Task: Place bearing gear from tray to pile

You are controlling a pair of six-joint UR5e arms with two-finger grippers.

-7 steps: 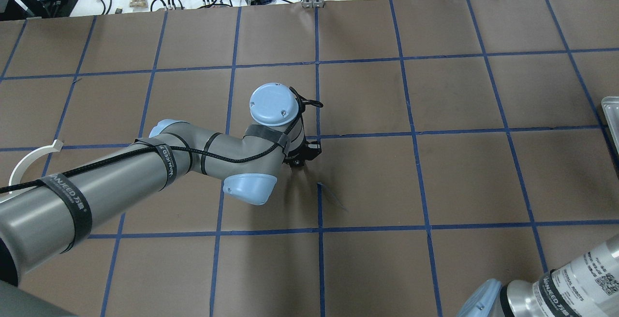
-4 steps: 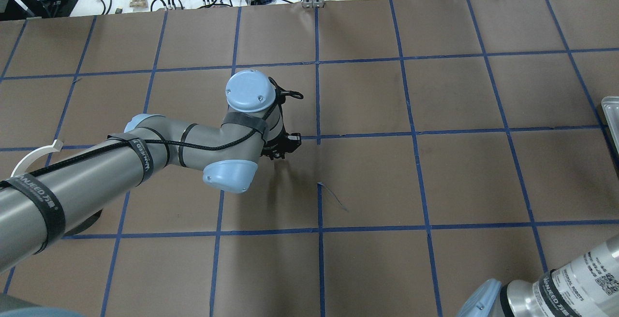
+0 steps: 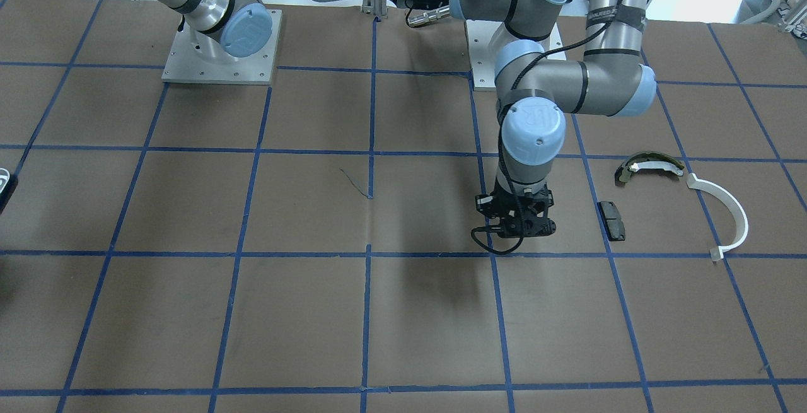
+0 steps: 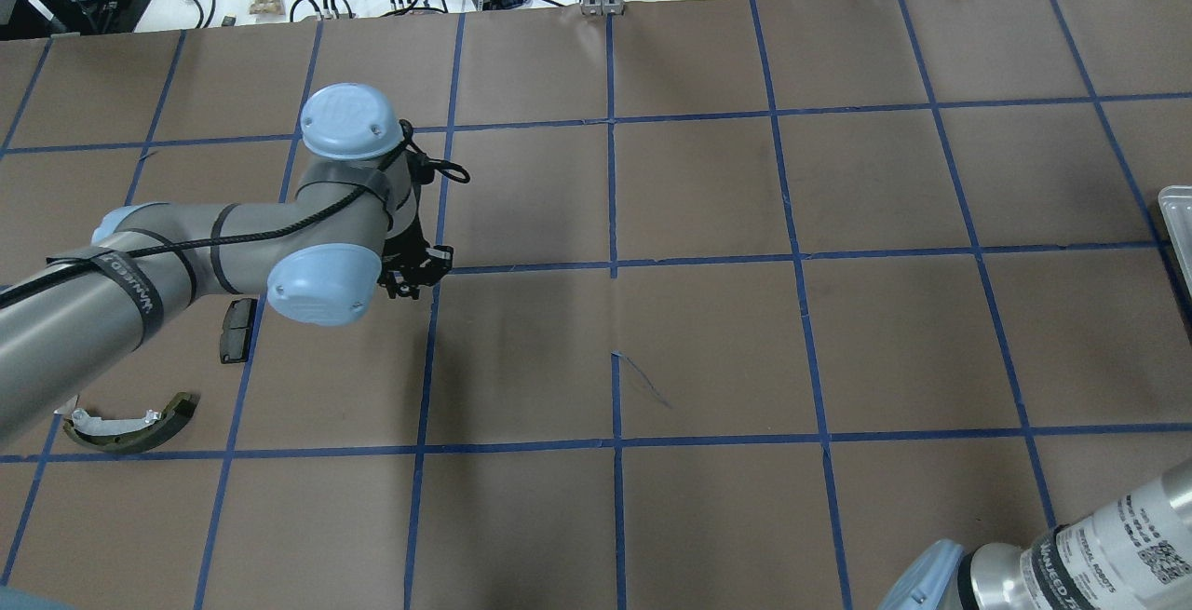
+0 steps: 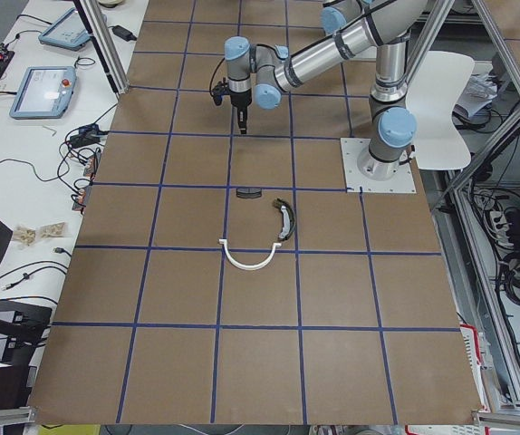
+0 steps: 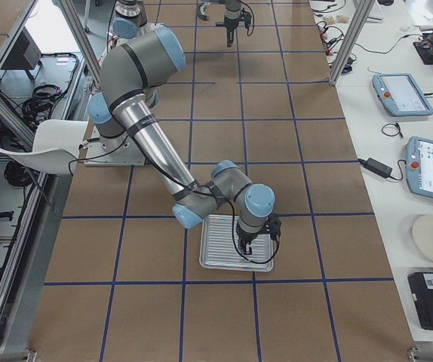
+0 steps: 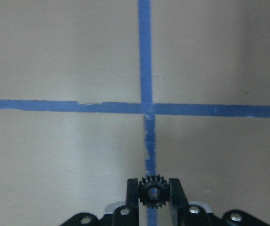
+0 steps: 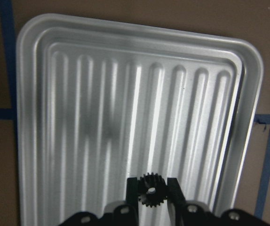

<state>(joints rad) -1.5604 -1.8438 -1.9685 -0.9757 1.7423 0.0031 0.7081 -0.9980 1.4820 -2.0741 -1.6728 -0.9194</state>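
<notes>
Between the fingertips of the left pincer (image 7: 153, 186) I am seeing the bearing gear (image 7: 153, 193): the jaws are closing narrowly on the small black toothed wheel, one finger on each side of it. That pincer is pointing down and hanging clear above the brown table (image 3: 252, 312), over a crossing of blue tape lines (image 7: 146, 47). Just out to the side of it, on the robot's left, the pile is lying flat on the table. The black pad (image 3: 612, 220) is sitting nearest to the pincer but apart from it, the olive brake shoe (image 3: 649, 164) is lying beyond that toward the robot's base, and the white arc (image 3: 744, 225) is curving outermost. Far across the table, the right pincer (image 8: 149, 181) is pinching a second gear (image 8: 149, 189) the same way, hovering over the ribbed metal tray (image 8: 92, 117).
</notes>
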